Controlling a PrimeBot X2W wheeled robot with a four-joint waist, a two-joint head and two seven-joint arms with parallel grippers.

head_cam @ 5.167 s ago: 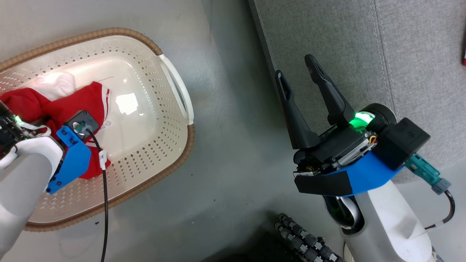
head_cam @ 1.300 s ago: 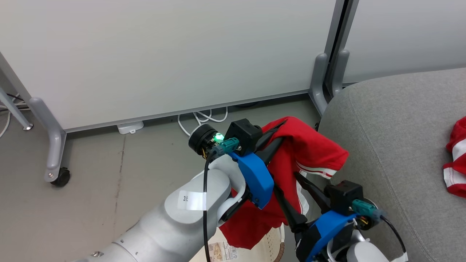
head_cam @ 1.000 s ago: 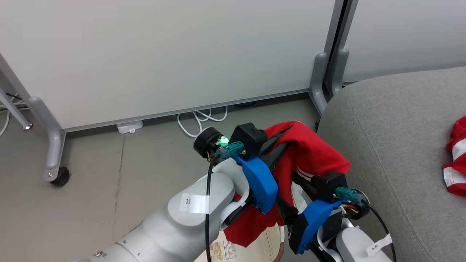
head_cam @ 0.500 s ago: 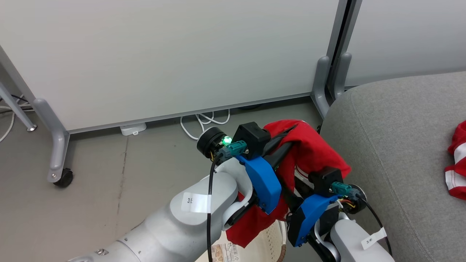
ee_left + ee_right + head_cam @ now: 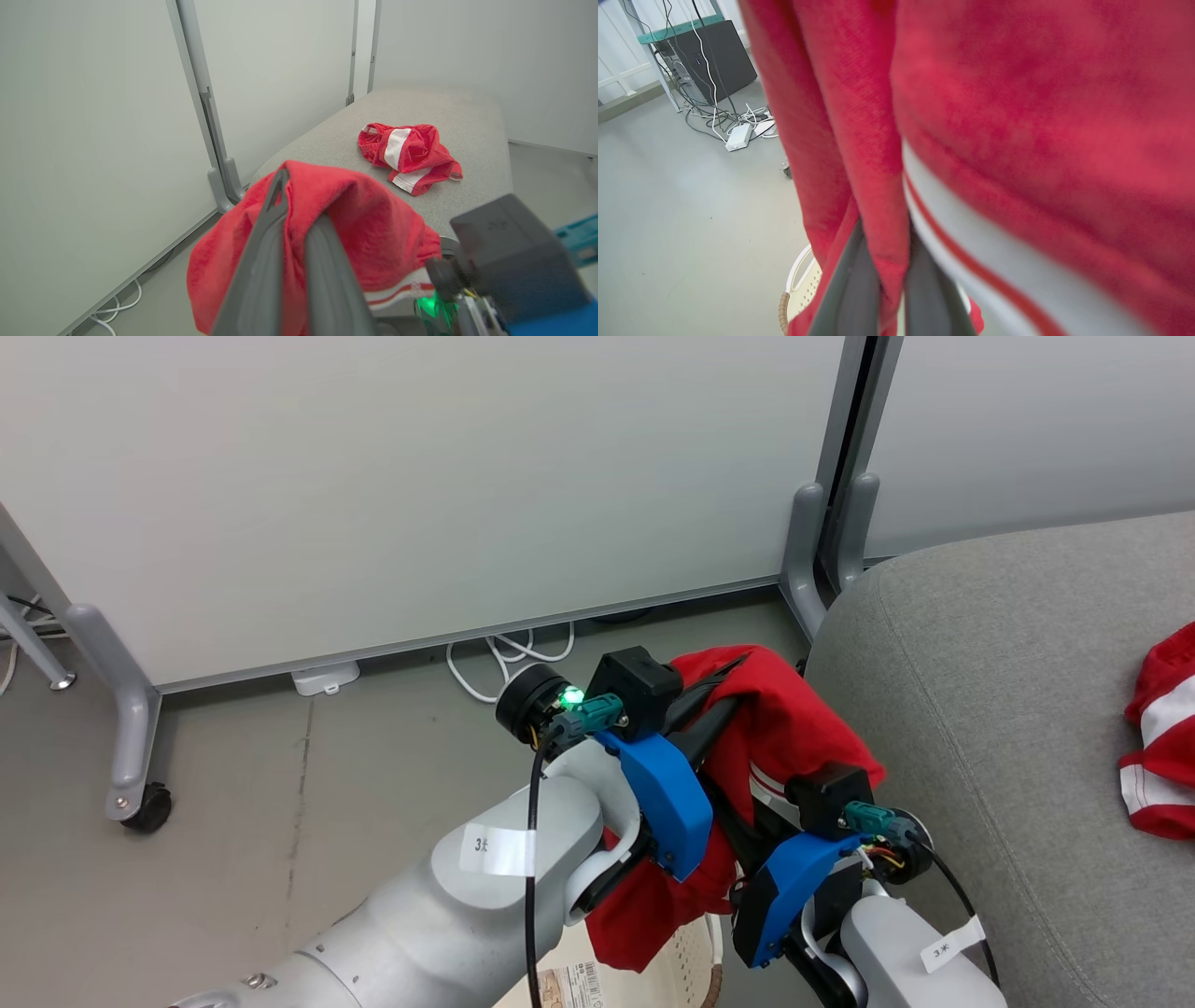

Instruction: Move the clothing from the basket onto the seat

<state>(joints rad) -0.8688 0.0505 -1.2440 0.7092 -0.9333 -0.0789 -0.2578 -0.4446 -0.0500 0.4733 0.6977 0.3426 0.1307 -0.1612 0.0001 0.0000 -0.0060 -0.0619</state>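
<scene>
A red garment (image 5: pixel 794 719) with white trim hangs in the air between the basket and the seat. My left gripper (image 5: pixel 724 695) is shut on its top fold, and the cloth drapes over the fingers (image 5: pixel 275 224). My right gripper (image 5: pixel 761 803) is just below it, shut on a lower fold of the same garment (image 5: pixel 1017 116), as the fingers (image 5: pixel 852 280) show. Under the hanging cloth lies the cream basket (image 5: pixel 695 961), with its rim (image 5: pixel 798 284) low down. The grey seat (image 5: pixel 1008 691) is to the right, and a second red garment (image 5: pixel 1158 756) lies on it.
White partition panels stand behind on grey legs, one with a caster (image 5: pixel 135 803). White cables (image 5: pixel 495 663) lie on the grey floor by the panel. A dark computer case (image 5: pixel 710 60) with cables is farther off.
The left gripper has lifted the garment out of the basket as the camera tilted up. In the last second the right gripper has risen into the hanging cloth and closed on it.
</scene>
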